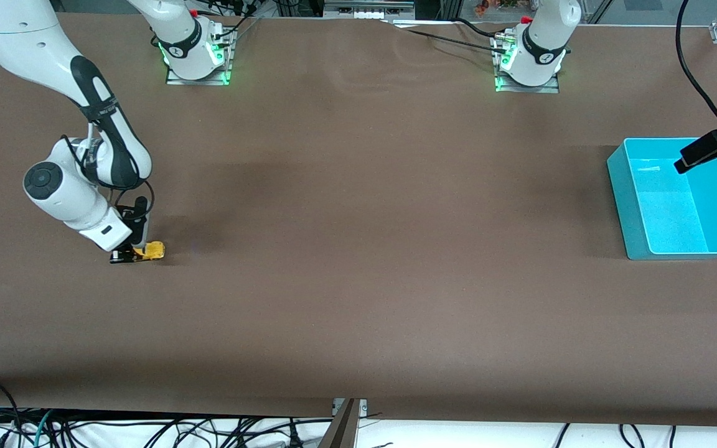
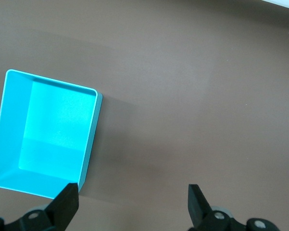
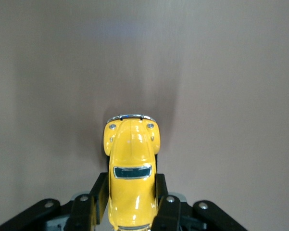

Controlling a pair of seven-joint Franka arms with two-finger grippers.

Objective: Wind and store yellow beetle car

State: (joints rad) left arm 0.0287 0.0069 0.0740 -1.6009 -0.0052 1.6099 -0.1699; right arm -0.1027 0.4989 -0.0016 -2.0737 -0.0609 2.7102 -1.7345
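Toward the right arm's end of the table, the right gripper (image 1: 129,255) is pinching the yellow beetle car (image 3: 131,168). Over the teal bin (image 1: 623,186), the left gripper (image 2: 133,202) is hanging with fingers spread.

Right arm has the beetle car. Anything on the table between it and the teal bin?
Nothing visible does. The right gripper is shut on the yellow beetle car at the right arm's end; bare table runs to the empty teal bin. The left gripper hangs open over that bin.

Bright yellow beetle car (image 3: 131,173) with dark windows, teal bin (image 1: 629,205), brown table (image 1: 358,249)
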